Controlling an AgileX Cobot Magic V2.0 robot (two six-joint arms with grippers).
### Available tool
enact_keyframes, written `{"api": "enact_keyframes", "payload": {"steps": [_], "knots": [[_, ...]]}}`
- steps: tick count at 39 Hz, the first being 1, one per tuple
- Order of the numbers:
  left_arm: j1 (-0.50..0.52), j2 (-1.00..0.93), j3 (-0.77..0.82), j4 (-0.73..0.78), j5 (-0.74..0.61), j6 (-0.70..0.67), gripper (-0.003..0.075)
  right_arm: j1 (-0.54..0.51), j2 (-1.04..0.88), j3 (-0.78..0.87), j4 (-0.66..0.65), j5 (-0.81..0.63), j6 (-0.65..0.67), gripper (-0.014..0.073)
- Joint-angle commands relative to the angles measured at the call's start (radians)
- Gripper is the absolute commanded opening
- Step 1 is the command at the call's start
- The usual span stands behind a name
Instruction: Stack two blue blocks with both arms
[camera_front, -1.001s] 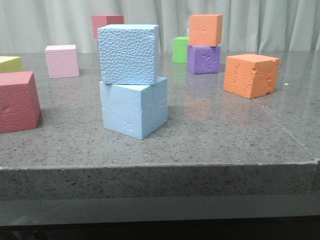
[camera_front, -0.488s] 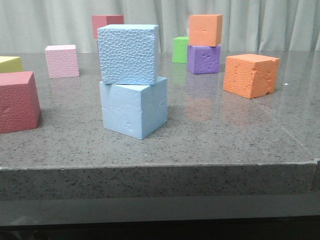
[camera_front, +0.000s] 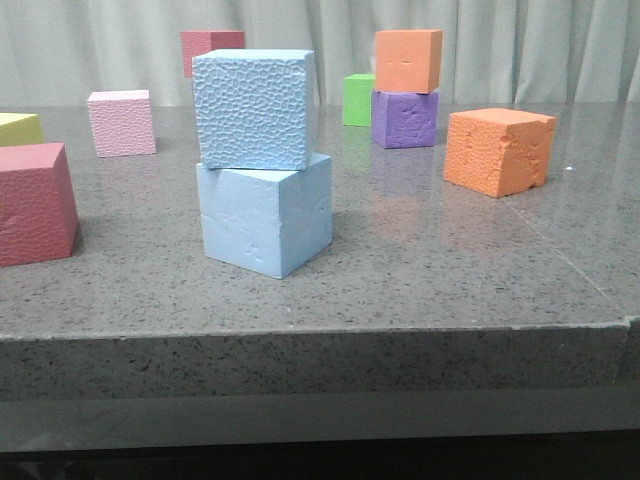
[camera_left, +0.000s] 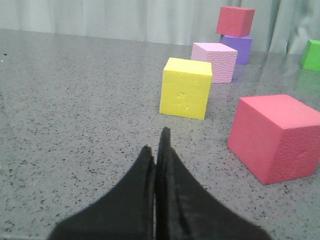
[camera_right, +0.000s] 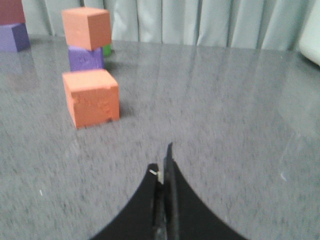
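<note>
1. Left gripper (camera_left: 156, 145): the two dark fingers are pressed together at the tips with nothing between them. It hangs low over bare grey table (camera_left: 75, 110).
2. Right gripper (camera_right: 164, 162): fingers likewise closed on each other and empty, over open tabletop. The view is slightly blurred.
3. Smooth blue block (camera_front: 265, 215): stands on the table near its front edge, left of centre in the front view. It is a cube, so it has no long axis. It is turned so that one vertical corner faces the camera.
4. Pebbled blue block (camera_front: 253, 108): rests flat and upright on top of the smooth one, touching it. It is squarer to the camera than the lower cube, and its left side slightly overhangs.
5. Neither gripper shows in the front view; both are apart from the stack.
6. Left of the stack, near: a large red cube (camera_front: 35, 203). Beside it, farther back, is a yellow cube (camera_left: 185, 88), then a pink cube (camera_front: 121, 123).
7. Right of the stack: a chipped orange cube (camera_front: 498, 150), standing alone.
8. Farther back: an orange cube (camera_front: 408, 60) stacked on a purple cube (camera_front: 404, 119), with a green cube (camera_front: 358, 99) just beside them.
9. Farthest, by the curtain (camera_front: 520, 45): a dark red cube (camera_left: 235, 21) on another purple cube (camera_left: 239, 45).
</note>
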Motion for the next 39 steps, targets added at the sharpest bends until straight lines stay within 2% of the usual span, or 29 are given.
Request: {"api": "enact_keyframes", "payload": {"steps": [1,5,11,39], "knots": [[0.000,-0.020,0.003,-0.007,-0.088,-0.001,-0.0020,-0.011,-0.084,0.074,-0.013,-0.080,-0.010,-0.0069],[0.000,-0.020,0.003,-0.007,-0.088,-0.001,-0.0020,-0.011,-0.161,0.144,-0.011,-0.073,-0.010,-0.0069],[0.000,-0.018,0.003,-0.007,-0.088,-0.001,-0.0020,-0.012,-0.161,0.141,-0.010,-0.019,-0.009,-0.0069],[0.000,-0.018,0.003,-0.007,-0.088,-0.001,-0.0020,-0.012,-0.161,0.140,-0.010,-0.021,-0.009,-0.0069]]}}
